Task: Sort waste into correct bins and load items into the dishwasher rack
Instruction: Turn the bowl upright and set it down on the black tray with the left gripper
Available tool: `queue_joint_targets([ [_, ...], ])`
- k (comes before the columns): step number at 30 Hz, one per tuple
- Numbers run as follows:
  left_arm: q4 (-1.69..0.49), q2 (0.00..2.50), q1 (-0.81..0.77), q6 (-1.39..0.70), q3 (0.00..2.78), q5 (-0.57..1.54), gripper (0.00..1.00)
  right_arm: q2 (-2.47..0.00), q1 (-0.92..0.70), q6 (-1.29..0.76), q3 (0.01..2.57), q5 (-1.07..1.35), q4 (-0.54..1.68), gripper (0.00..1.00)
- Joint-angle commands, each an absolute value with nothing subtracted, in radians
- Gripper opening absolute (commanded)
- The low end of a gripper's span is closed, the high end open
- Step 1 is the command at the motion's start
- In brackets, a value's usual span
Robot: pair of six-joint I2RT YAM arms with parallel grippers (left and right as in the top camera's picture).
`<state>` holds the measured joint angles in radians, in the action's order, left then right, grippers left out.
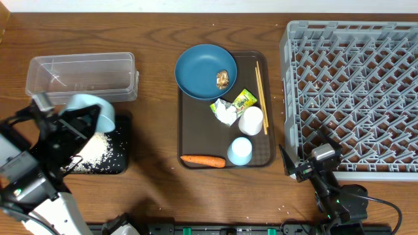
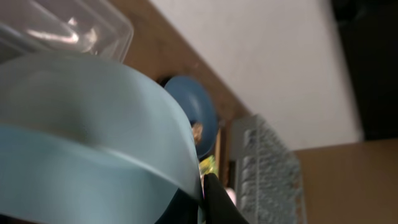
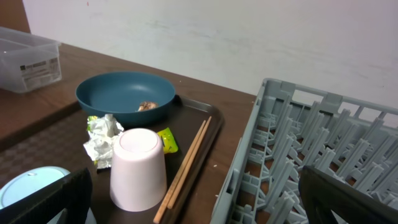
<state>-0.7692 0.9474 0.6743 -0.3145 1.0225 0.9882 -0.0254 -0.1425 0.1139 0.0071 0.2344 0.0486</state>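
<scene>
Overhead view: the left jaws are clamped on a pale blue bowl [image 1: 90,109], tipped on its side over a black tray [image 1: 123,140] at the left of the bench [image 1: 157,196]. White rice grains [image 1: 95,151] lie scattered in that tray. A clear tub [image 1: 81,75] sits just behind it. The right jaws stand wide apart, holding nothing, beside the front left corner of the grey rack [image 1: 353,91]. A brown serving tray [image 1: 196,134] between them carries a dark blue plate [image 1: 199,72], a carrot [image 1: 203,160] and chopsticks [image 1: 260,98].
</scene>
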Motion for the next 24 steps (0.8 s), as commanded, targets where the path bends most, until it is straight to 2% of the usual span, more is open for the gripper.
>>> queue_joint_targets([
  [1, -0.787, 0.959, 0.577, -0.277, 1.031, 0.737, 0.06, -0.026, -0.138, 0.121, 0.006, 0.236, 0.053, 0.99],
  [5, -0.807, 0.972, 0.497, -0.292, 1.031, 0.350, 0.06, -0.027, -0.138, 0.121, 0.006, 0.236, 0.053, 0.99],
  [7, -0.805, 0.983, 0.487, -0.337, 1.031, 0.298, 0.06, -0.026, -0.138, 0.121, 0.006, 0.236, 0.053, 0.99],
  [12, -0.767, 1.033, 0.493, -0.363, 1.031, 0.307, 0.06, -0.026, -0.138, 0.121, 0.006, 0.236, 0.053, 0.99],
  [16, -0.714, 1.122, 0.498, -0.307, 1.030, 0.471, 0.06, -0.027, -0.138, 0.121, 0.006, 0.236, 0.053, 0.99],
  [19, -0.676, 1.212, 0.503, -0.390, 1.031, 0.384, 0.06, -0.026, -0.138, 0.121, 0.006, 0.236, 0.053, 0.99],
  [21, -0.677, 1.255, 0.514, -0.371, 1.031, 0.505, 0.06, -0.026, -0.138, 0.121, 0.006, 0.236, 0.053, 0.99],
  [24, -0.634, 1.308, 0.526, -0.353, 1.031, 0.568, 0.06, -0.026, -0.138, 0.121, 0.006, 0.236, 0.053, 0.99],
])
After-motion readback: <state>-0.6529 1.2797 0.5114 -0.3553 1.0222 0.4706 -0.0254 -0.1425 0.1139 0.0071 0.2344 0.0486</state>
